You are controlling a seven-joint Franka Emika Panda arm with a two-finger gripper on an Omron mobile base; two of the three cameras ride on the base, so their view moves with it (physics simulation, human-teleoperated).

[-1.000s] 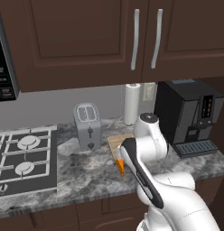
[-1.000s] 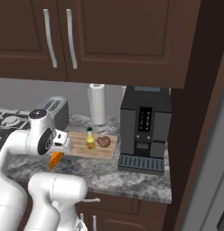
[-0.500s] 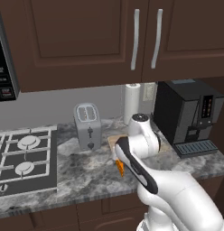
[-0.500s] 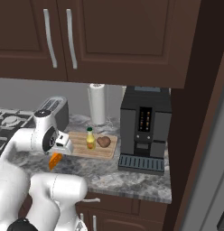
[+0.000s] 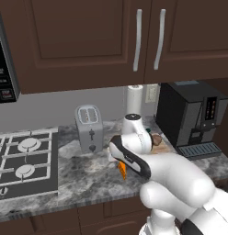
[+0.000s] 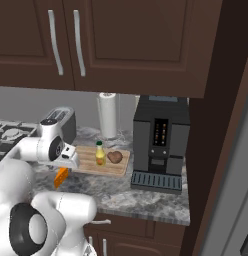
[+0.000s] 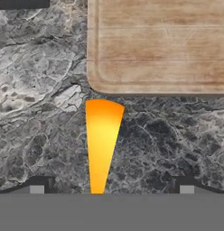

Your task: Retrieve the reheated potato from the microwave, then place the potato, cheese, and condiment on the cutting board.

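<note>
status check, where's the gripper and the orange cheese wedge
Gripper open over counter, tips astride orange cheese wedge. Cheese off tan wooden cutting board, just short of its edge. Yellow condiment bottle, brown potato on board. Nothing between.

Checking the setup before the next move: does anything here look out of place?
Only the cheese: it lies on the stone counter just off the cutting board, while the condiment and potato already sit on the board. Nothing looks spilled or damaged.
</note>
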